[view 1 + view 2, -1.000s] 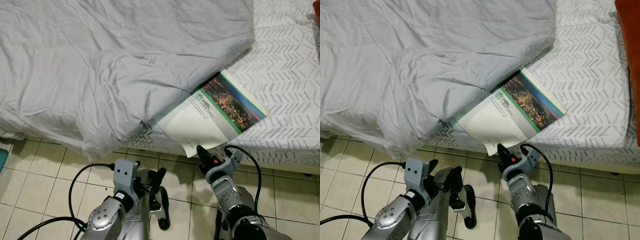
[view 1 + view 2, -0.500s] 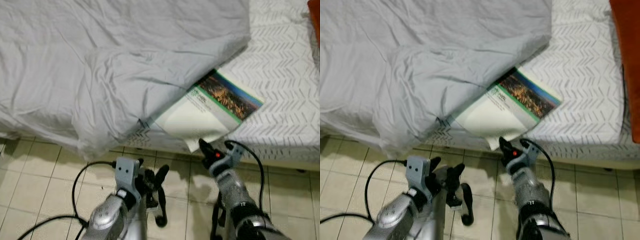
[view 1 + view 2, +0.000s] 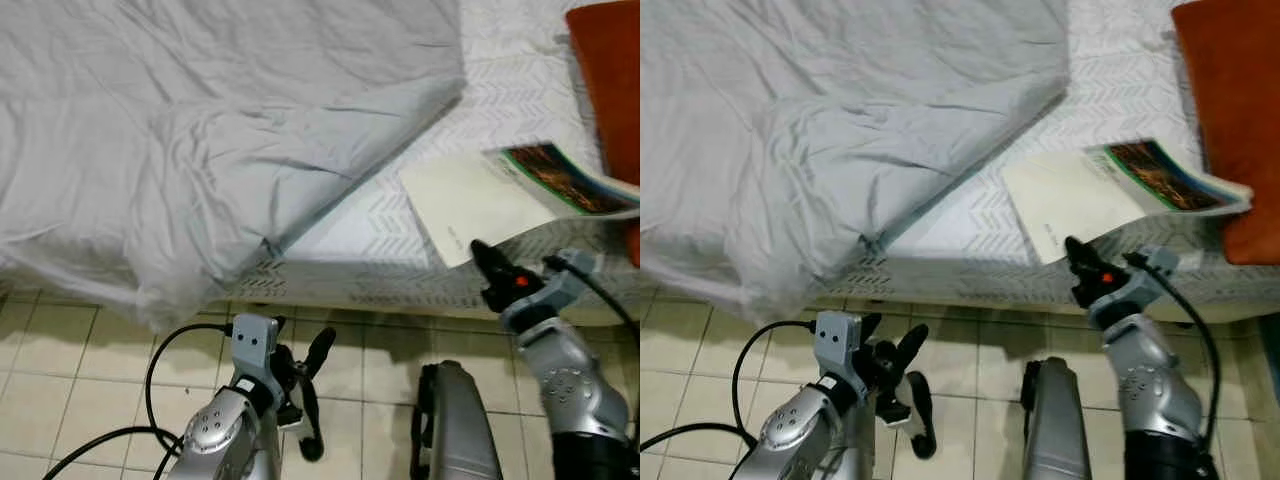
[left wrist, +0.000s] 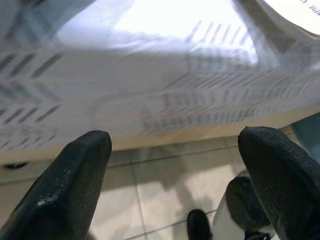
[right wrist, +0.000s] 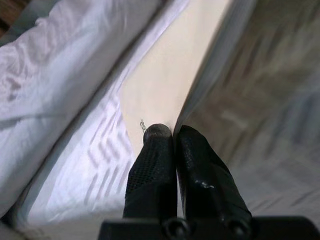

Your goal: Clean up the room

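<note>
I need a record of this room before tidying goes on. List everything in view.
duvet: one, pale grey, crumpled over the left of the bed, one corner hanging over the edge toward the floor
bed sheet: one, white with a grey chevron print, bare on the right part of the bed
booklet: one, white with a green-bordered city photo, lifted off the bed at its near edge, pages drooping
cushion: one, orange-red, far right on the bed
floor: cream tiles, in front of the bed
cable: black, looping by the left arm
left gripper: low over the floor, fingers apart, holding nothing
right gripper: at the bed's edge, fingers pinched on the booklet's corner
</note>
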Robot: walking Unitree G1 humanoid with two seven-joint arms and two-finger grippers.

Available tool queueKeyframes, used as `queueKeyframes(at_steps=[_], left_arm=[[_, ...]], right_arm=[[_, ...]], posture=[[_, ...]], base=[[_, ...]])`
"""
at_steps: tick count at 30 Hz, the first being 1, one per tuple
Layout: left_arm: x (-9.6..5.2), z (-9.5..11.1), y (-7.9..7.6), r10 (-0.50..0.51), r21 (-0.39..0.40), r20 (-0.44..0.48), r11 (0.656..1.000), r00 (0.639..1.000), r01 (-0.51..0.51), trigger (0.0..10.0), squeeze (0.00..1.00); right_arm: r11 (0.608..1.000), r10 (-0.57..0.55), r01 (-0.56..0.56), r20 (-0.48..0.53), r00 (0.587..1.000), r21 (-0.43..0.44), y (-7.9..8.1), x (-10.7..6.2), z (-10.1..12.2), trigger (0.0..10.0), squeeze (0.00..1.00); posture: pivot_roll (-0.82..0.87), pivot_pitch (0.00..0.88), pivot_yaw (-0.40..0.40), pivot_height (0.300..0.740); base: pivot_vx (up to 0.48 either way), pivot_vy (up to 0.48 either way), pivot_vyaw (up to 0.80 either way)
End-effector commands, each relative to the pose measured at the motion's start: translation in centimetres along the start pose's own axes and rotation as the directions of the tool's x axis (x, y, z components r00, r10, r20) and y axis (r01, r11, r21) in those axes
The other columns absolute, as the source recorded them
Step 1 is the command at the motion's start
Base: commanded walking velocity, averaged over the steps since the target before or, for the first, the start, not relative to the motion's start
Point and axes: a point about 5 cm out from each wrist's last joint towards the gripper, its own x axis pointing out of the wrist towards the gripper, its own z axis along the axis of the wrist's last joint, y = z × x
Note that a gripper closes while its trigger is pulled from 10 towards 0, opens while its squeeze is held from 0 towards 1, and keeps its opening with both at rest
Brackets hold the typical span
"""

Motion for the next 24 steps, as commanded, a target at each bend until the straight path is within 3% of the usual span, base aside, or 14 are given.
queueKeyframes(at_steps=[1,4,5,6,9,11,12,13,16,20,24], left_arm=[[0.1,-1.2,0.0,0.015,-0.003,-0.031,1.000,0.999,-0.015,10.0,0.00],[0.5,-1.2,0.0,0.023,0.027,-0.030,0.999,0.999,-0.022,10.0,0.00],[1.4,-0.9,0.3,0.049,0.091,-0.015,0.995,0.999,-0.047,10.0,0.00],[1.4,-0.9,0.3,0.049,0.091,-0.015,0.995,0.999,-0.047,10.0,0.00],[2.6,-0.1,0.4,0.075,0.150,0.020,0.986,0.997,-0.078,10.0,0.00],[3.7,0.7,0.4,0.083,0.160,0.053,0.983,0.995,-0.090,10.0,0.00],[3.7,0.7,0.4,0.083,0.160,0.053,0.983,0.995,-0.090,10.0,0.00],[4.2,1.5,0.5,0.085,0.157,0.086,0.983,0.993,-0.098,10.0,0.00],[5.0,2.5,0.7,0.104,0.147,0.123,0.982,0.987,-0.122,10.0,0.00],[5.9,3.0,0.6,0.109,0.159,0.143,0.978,0.984,-0.132,10.0,0.00],[6.3,2.9,0.7,0.102,0.175,0.141,0.976,0.985,-0.127,10.0,0.00]], right_arm=[[0.998,0.031,-0.030,0.014,0.999,-0.060,0.4,-0.3,1.3,0.0,0.00],[0.991,0.055,-0.055,0.003,0.998,-0.119,0.7,0.0,1.8,0.0,0.00],[0.954,0.095,-0.107,-0.054,0.994,-0.281,1.2,0.7,2.0,0.0,0.00],[0.954,0.095,-0.107,-0.054,0.994,-0.281,1.2,0.7,2.0,0.0,0.00],[0.876,0.133,-0.181,-0.135,0.982,-0.448,1.9,1.5,1.9,0.0,0.00],[0.838,0.132,-0.204,-0.173,0.976,-0.507,2.1,2.0,1.6,0.0,0.00],[0.838,0.132,-0.204,-0.173,0.976,-0.507,2.1,2.0,1.6,0.0,0.00],[0.793,0.144,-0.218,-0.174,0.974,-0.569,2.4,2.2,2.1,0.0,0.00],[0.719,0.168,-0.228,-0.154,0.974,-0.656,3.1,2.6,3.1,0.0,0.00],[0.651,0.191,-0.237,-0.147,0.971,-0.721,3.6,2.9,3.9,0.0,0.00],[0.592,0.171,-0.232,-0.161,0.972,-0.772,3.0,2.7,3.2,0.0,0.00]], posture=[[-0.01,0.325,0.025,0.614],[-0.02,0.302,0.020,0.614],[-0.04,0.249,0.010,0.614],[-0.04,0.249,0.010,0.614],[-0.05,0.191,0.004,0.614],[-0.06,0.142,0.002,0.614],[-0.06,0.142,0.002,0.614],[-0.06,0.120,0.000,0.614],[-0.07,0.089,0.002,0.614],[-0.08,0.054,0.010,0.614],[-0.08,0.028,0.019,0.614]], base=[[0.000,0.000,0.00],[0.000,0.000,0.00],[0.000,0.000,0.00],[0.000,0.000,0.00],[0.000,0.000,0.00],[0.000,0.000,0.00],[0.000,0.000,0.00],[0.000,0.000,0.00],[0.000,0.000,0.00],[0.000,0.000,0.00],[0.000,0.000,0.00]])
